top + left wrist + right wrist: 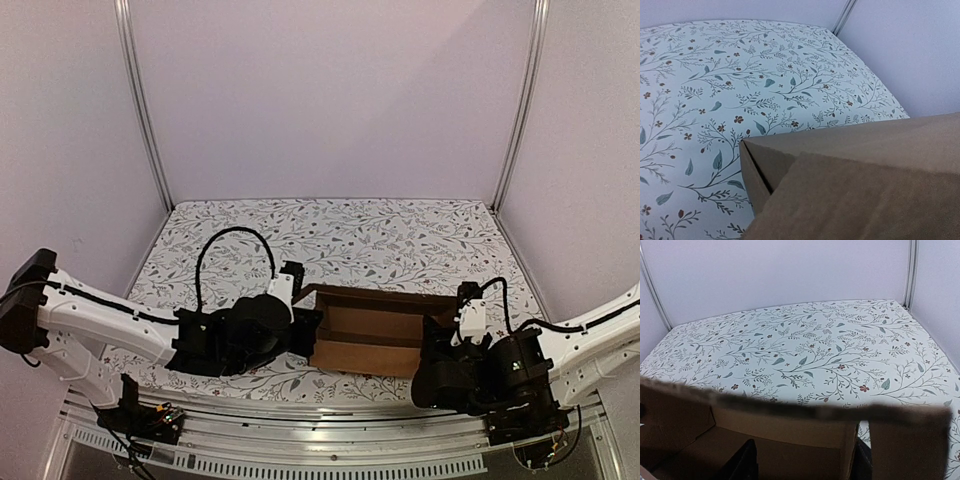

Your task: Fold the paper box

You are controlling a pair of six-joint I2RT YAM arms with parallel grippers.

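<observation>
One paper box point(372, 335); two end effectors: left end effector point(304, 332), right end effector point(443, 338); one floral table point(350, 228)

Floral table point(400, 230) (paper box point(372, 342) atop)

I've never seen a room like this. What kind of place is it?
Likely a robot lab booth: plain walls on metal posts, a left arm and right arm bolted to a rail, and a paper box on a flowery table.
</observation>
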